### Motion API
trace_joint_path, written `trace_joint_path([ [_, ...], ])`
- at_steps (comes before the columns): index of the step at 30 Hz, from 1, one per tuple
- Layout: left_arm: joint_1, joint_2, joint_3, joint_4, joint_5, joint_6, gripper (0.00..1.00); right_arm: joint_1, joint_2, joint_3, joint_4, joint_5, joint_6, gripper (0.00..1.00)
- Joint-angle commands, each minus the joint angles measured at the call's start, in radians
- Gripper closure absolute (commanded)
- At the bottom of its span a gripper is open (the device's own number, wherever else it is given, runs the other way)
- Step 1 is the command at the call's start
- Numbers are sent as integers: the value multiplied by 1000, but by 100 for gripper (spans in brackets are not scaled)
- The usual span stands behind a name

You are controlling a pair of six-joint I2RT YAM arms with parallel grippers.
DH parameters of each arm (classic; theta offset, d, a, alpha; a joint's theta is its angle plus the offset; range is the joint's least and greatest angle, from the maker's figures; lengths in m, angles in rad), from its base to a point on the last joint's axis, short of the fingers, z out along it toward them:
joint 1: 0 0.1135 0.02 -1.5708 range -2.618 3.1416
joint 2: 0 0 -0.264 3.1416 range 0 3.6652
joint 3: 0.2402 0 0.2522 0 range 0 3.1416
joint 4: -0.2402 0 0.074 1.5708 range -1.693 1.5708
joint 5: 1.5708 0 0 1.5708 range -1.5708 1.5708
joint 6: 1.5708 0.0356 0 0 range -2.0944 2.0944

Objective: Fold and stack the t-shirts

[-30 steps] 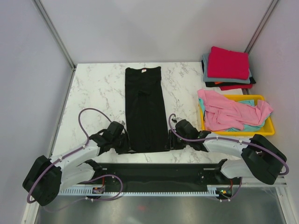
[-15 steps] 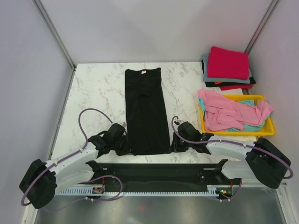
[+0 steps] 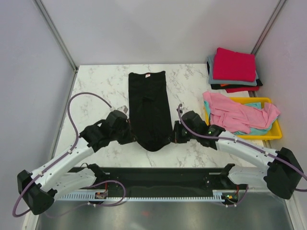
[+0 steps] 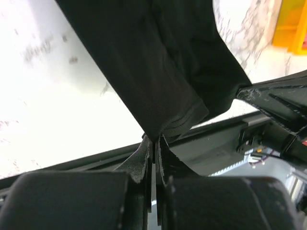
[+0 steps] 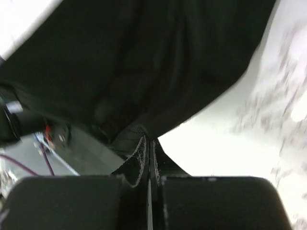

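Note:
The black t-shirt (image 3: 148, 103) lies as a long narrow strip down the middle of the marble table, neck label at the far end. Its near hem is lifted off the table and sags between my two grippers. My left gripper (image 3: 128, 135) is shut on the hem's left corner, seen in the left wrist view (image 4: 154, 139). My right gripper (image 3: 175, 134) is shut on the hem's right corner, seen in the right wrist view (image 5: 149, 140). A folded stack with a red t-shirt (image 3: 234, 64) on top sits at the far right. Pink (image 3: 230, 115) and teal (image 3: 255, 105) t-shirts lie crumpled in the yellow tray.
The yellow tray (image 3: 275, 135) stands at the right edge, near my right arm. The folded stack sits beyond it in the far right corner. A black rail (image 3: 158, 177) runs along the near table edge. Grey walls close in the left, far and right sides.
Both grippers have lifted the shirt's near hem off the table and carried it away from the near edge, toward the far end. The hem now hangs curved between them.

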Motion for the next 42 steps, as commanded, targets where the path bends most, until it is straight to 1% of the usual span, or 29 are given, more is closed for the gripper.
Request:
trace_joint_path([
  [1, 30, 70, 139, -47, -82, 108, 98, -74, 85, 172, -31, 35, -113, 100],
  [3, 55, 136, 181, -44, -87, 157, 98, -105, 155, 220, -33, 23, -144, 100],
  [4, 87, 159, 218, -44, -87, 174, 98, -131, 178, 269, -33, 8, -159, 100],
  [6, 128, 217, 249, -38, -64, 221, 98, -151, 249, 318, -41, 2, -199, 100],
  [10, 249, 300, 313, 10, -21, 295, 98, -198, 367, 448, -53, -21, -251, 100],
  [11, 270, 323, 325, 22, 19, 306, 98, -204, 407, 465, -54, -27, -263, 100],
  [13, 320, 392, 363, 34, 50, 335, 98, -227, 444, 514, -56, -34, -280, 100],
  [16, 357, 469, 410, 49, 74, 361, 98, -267, 502, 576, -57, -38, -303, 100],
  [21, 385, 587, 500, 59, 90, 396, 98, -315, 611, 680, -65, -78, -331, 100],
  [25, 400, 671, 587, 57, 105, 412, 98, -326, 685, 769, -70, -101, -349, 100],
  [29, 417, 756, 664, 51, 151, 432, 98, -341, 741, 823, -74, -112, -359, 100],
  [36, 442, 897, 764, 45, 162, 458, 97, -370, 843, 895, -80, -133, -362, 100],
  [37, 449, 935, 781, 43, 165, 461, 97, -379, 856, 912, -80, -136, -360, 100],
  [38, 452, 954, 790, 42, 165, 464, 96, -382, 890, 921, -80, -142, -360, 100],
  [39, 457, 977, 799, 42, 165, 465, 95, -387, 910, 936, -82, -150, -359, 94],
  [40, 466, 1016, 821, 42, 166, 468, 86, -398, 933, 974, -87, -155, -354, 65],
  [41, 472, 1044, 836, 27, 159, 474, 77, -405, 982, 998, -94, -159, -346, 51],
  [42, 481, 1072, 860, 7, 153, 476, 69, -415, 1008, 1024, -100, -176, -343, 39],
])
